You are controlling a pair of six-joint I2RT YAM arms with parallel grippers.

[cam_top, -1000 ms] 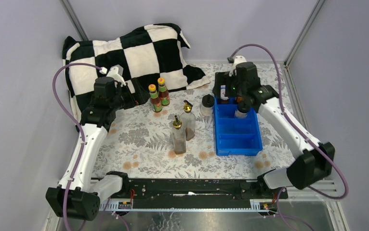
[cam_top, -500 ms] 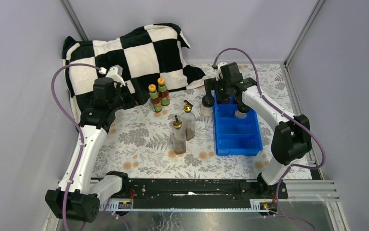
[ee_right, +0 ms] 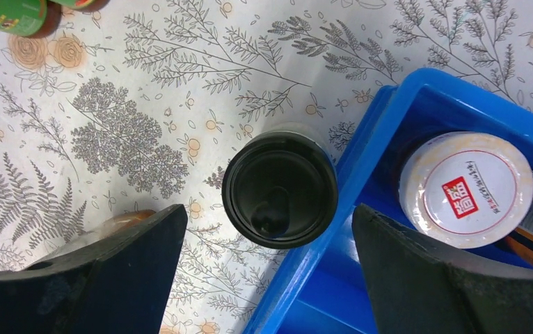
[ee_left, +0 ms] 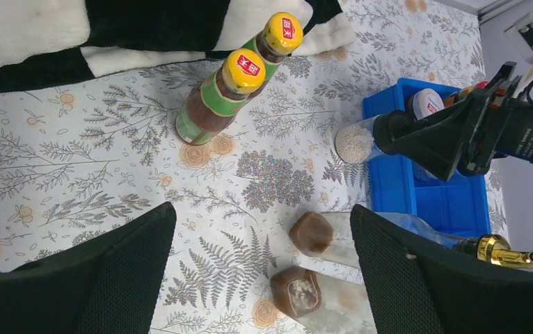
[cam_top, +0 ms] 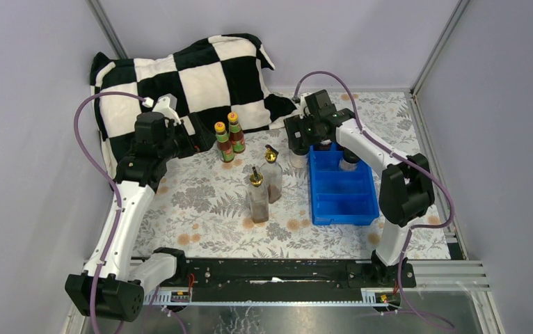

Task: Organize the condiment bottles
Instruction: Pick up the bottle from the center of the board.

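Observation:
Two orange-capped sauce bottles (cam_top: 227,139) (ee_left: 243,73) stand by the checkered cloth. A pair of gold-spouted clear bottles (cam_top: 264,184) (ee_left: 305,264) stands mid-table, below my left gripper's right finger in its wrist view. A black-capped shaker (cam_top: 297,160) (ee_right: 280,188) stands just outside the blue tray's (cam_top: 340,198) (ee_right: 361,188) left wall. My right gripper (cam_top: 297,132) (ee_right: 267,268) hovers open straight above it, one finger on each side. A white-lidded jar (ee_right: 467,189) sits in the tray's back compartment, and another shaker in the next one forward. My left gripper (cam_top: 188,142) (ee_left: 260,264) hangs open, holding nothing.
A black-and-white checkered cloth (cam_top: 180,76) lies bunched at the back left. The tray's two nearer compartments (cam_top: 341,198) hold nothing. Grey walls and metal posts enclose the floral-patterned table (cam_top: 201,202).
My right arm swung left from over the tray's back compartment to above the shaker outside the tray. The left arm and all bottles stayed put.

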